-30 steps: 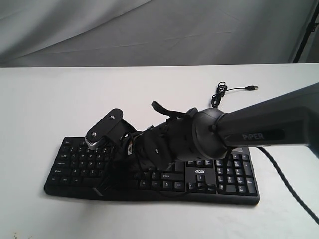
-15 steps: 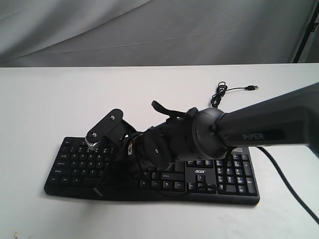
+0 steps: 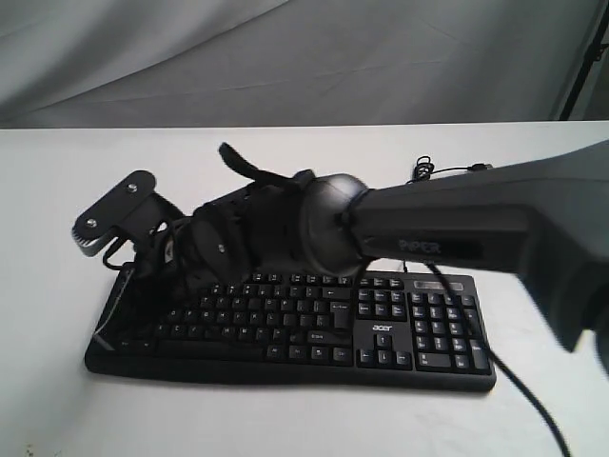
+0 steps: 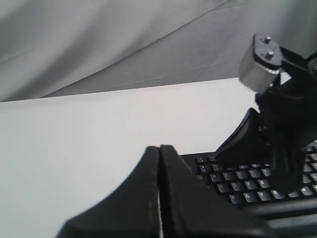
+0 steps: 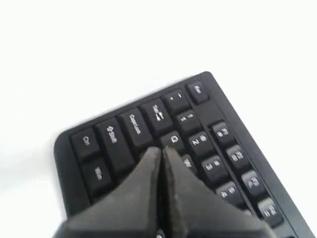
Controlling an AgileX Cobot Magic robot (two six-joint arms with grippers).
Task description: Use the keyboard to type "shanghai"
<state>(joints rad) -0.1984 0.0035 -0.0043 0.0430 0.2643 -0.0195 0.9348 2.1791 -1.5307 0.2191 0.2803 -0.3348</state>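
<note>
My right pincer (image 5: pixel 161 151) looks matt black plastic, same as the keyboard (image 3: pixel 381 333); table (image 3: pixel 285 162) smooth white, backdrop (image 3: pixel 285 57) wrinkly grey cloth.

Exterior looks down frontally; both close wrist views share keyboard (image 3: pixel 381 328).

The keyboard (image 3: pixel 314 319) is laid mid-table, its cable (image 3: pixel 420 168) coiled behind the right end, the right gripper (image 5: pixel 161 151) held over the left end.
</note>
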